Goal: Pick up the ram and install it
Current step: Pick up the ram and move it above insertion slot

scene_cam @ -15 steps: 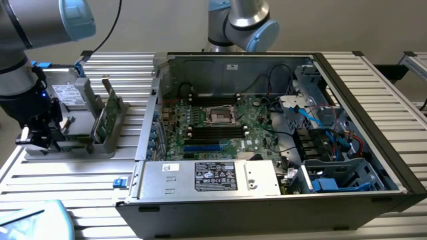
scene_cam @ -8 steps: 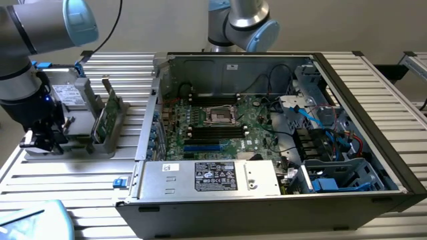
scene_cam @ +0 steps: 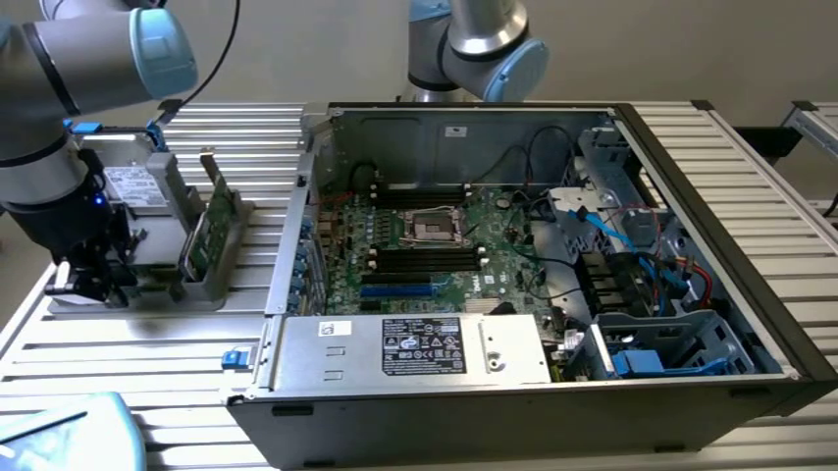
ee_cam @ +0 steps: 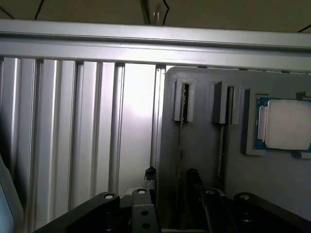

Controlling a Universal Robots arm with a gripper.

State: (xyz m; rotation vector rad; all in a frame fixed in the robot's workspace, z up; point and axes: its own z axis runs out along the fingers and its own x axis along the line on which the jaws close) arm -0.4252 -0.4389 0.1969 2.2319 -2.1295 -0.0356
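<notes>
Memory pickup at the parts stand: we find the arm's gripper (ee_cam: pixel 171 174) lowered over the grey holder (ee_cam: pixel 204 160), which sits on the slatted table (scene_cam: pixel 131 343) at nine o'clock from the open computer case (scene_cam: pixel 392 432) in the exterior view. Its fingers (ee_cam: pixel 193 175) stand partly open and grip nothing. In the wrist view they straddle the ram (ee_cam: pixel 180 145), seen edge-on as a thin line rising out of a narrow slot in the holder, with a gap showing on both sides of it. We judge that the stick is kept upright on its long edge so the pads can close on its flat faces. A second stick (ee_cam: pixel 223 141) stands in the neighbouring slot, far enough off to leave a finger room between them. The silver processor chip (ee_cam: pixel 286 124) lies flat in its own recess further along the same holder. In the exterior view a taller green card (scene_cam: pixel 214 235) stands upright in the holder at three o'clock from the gripper, between it and the case. Inside the case the motherboard (scene_cam: pixel 452 280) lies face up, its dark memory slots (scene_cam: pixel 422 257) apparently vacant and open from above.
</notes>
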